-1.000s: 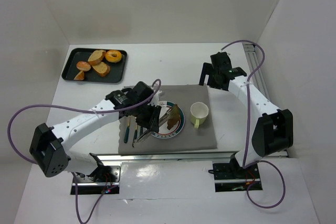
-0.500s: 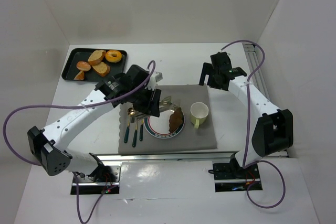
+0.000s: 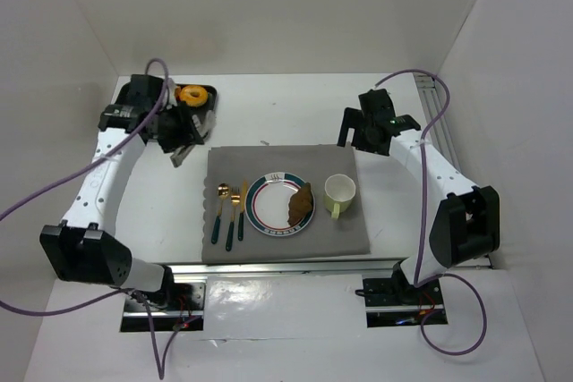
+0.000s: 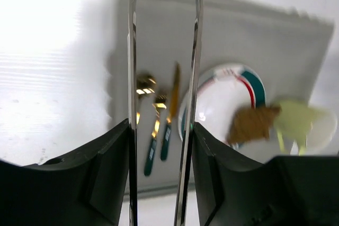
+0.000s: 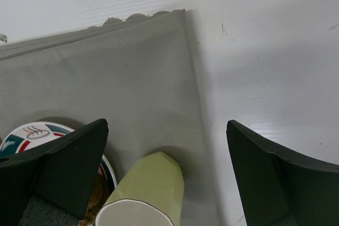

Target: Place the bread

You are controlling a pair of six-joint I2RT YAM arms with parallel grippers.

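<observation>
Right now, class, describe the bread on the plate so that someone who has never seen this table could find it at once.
Start at the grey placemat in the middle of the white table. On it lies a round white plate with a green and red rim, between the cutlery and a pale green cup. The bread is the brown croissant on the plate's cup side, the only food on the mat.

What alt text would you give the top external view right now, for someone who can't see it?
A brown croissant lies on a striped plate on a grey placemat, between cutlery and a pale green cup. The left gripper is over a black tray at the back left; the right gripper hovers by the mat's far right corner.
</observation>
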